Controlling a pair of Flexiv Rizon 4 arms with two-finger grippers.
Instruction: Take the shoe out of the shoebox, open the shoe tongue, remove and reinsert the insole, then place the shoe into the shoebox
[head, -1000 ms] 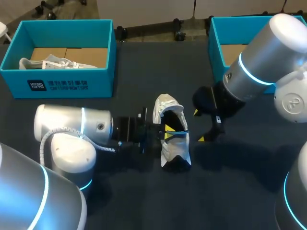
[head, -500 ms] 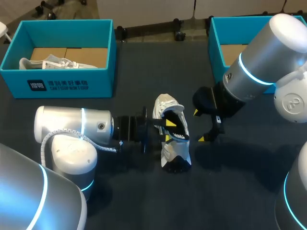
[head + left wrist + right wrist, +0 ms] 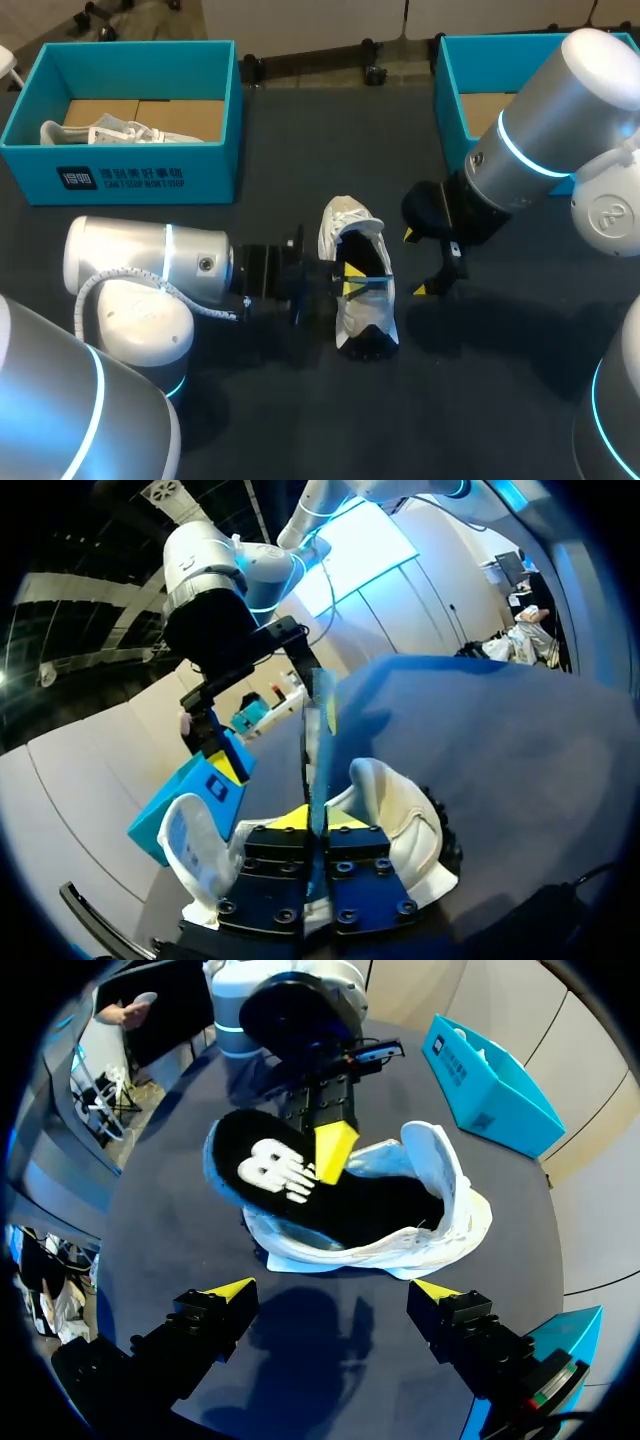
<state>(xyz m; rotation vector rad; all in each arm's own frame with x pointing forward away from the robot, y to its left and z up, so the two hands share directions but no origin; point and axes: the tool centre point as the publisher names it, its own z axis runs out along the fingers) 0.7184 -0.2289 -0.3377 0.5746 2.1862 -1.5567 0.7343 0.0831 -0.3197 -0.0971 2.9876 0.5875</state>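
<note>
Pinching thin black insole (image 3: 268, 1175): left claw (image 3: 352, 280)

You'll find black print on the near wall of the far-left shoebox (image 3: 120, 180) and a white logo on the black insole (image 3: 268, 1168); neither reads clearly.

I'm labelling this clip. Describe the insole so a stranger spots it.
In the middle of the table lies a white shoe. Tilting out of its opening, pinched by the left claw, is the insole: a flat black sheet with a white logo.
</note>
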